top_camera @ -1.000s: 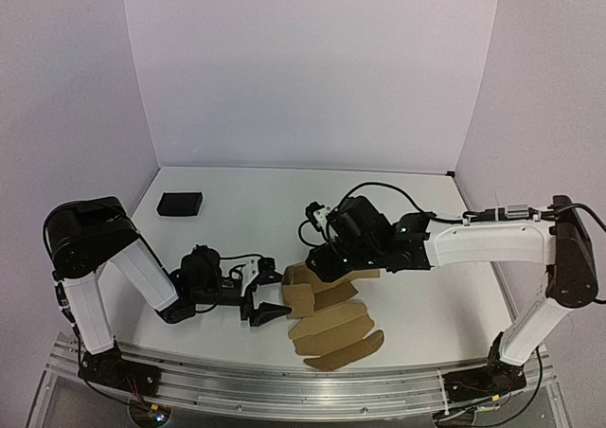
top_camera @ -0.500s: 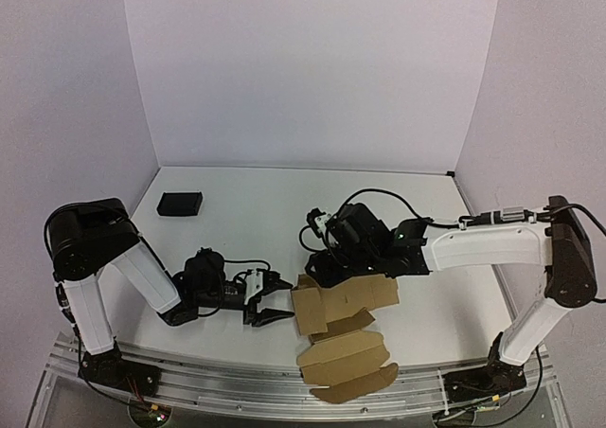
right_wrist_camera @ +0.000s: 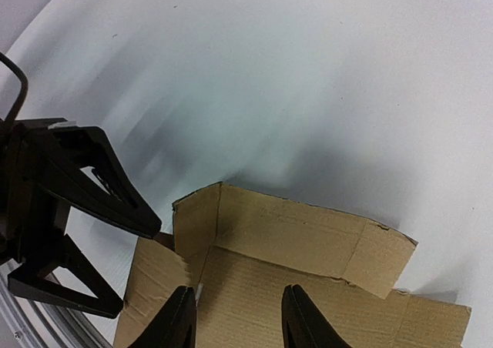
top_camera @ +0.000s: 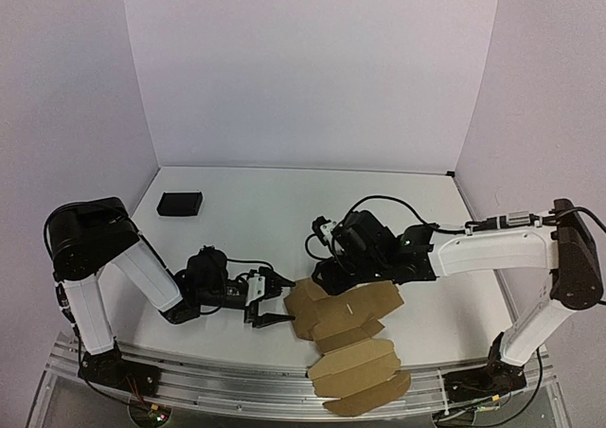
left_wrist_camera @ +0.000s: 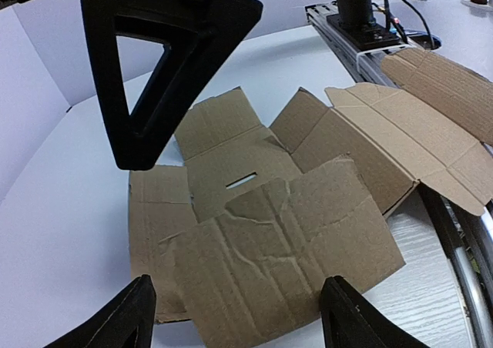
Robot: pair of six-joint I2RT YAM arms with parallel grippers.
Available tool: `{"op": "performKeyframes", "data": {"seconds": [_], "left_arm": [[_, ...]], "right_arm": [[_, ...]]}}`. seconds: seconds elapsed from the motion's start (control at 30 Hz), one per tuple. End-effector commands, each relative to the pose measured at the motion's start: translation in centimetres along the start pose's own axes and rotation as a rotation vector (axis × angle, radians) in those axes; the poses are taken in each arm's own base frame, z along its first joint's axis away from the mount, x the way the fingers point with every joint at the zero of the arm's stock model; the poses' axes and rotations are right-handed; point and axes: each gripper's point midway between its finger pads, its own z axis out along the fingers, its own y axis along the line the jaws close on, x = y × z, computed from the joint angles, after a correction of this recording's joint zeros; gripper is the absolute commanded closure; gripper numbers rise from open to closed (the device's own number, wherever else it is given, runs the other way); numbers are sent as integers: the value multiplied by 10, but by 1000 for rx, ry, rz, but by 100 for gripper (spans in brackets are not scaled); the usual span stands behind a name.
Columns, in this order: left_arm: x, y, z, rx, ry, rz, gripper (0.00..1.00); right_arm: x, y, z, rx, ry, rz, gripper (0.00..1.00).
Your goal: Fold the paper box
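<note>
The paper box is a brown die-cut cardboard sheet lying mostly flat near the table's front edge, its near flaps hanging over the front rail. In the left wrist view the box has a creased flap lying between my open fingers. My left gripper is open at the sheet's left edge, low on the table. My right gripper is partly closed and is above the sheet's far end. In the right wrist view its fingers stand over the base panel, beside a raised side flap.
A small black block lies at the far left of the white table. The metal front rail runs under the overhanging flaps. My left gripper's fingers show at the left of the right wrist view.
The sheet has slid toward the near edge and to the right and has opened flatter. My left gripper has moved right up to its left flap. My right gripper followed the sheet slightly.
</note>
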Motion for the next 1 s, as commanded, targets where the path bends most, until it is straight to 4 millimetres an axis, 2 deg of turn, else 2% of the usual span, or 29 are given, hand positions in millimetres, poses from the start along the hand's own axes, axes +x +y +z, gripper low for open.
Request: {"op": "performKeyframes", "data": {"seconds": [0.0, 0.07, 0.2, 0.27, 0.37, 0.53, 0.63, 0.73, 0.83, 0.97], "left_arm": [[-17, -3, 9, 90, -40, 10, 22], [-12, -5, 13, 114, -16, -23, 21], [-11, -3, 12, 103, -3, -20, 20], [-13, -5, 8, 112, 0, 29, 18], [-20, -15, -3, 168, -7, 129, 15], [-36, -25, -22, 261, -40, 229, 12], [-27, -31, -26, 289, -20, 290, 11], [-11, -41, -22, 335, -13, 404, 11], [-6, -40, -11, 348, -13, 480, 12], [-3, -39, -1, 340, -28, 612, 12]], "right_arm": [[7, 4, -13, -32, 6, 45, 61], [10, 3, -13, -28, 10, 49, 61], [-2, 0, -18, 8, -4, 37, 59], [-3, -8, -22, 58, 11, 46, 53], [-9, -21, -27, 109, 26, 91, 39], [-40, -46, -23, 94, 22, 156, 34], [-47, -66, -5, 86, 90, 177, 32], [-34, -87, 19, 104, 211, 200, 32], [-40, -87, 38, 39, 276, 192, 30], [-47, -72, 64, -47, 346, 125, 31]]}}
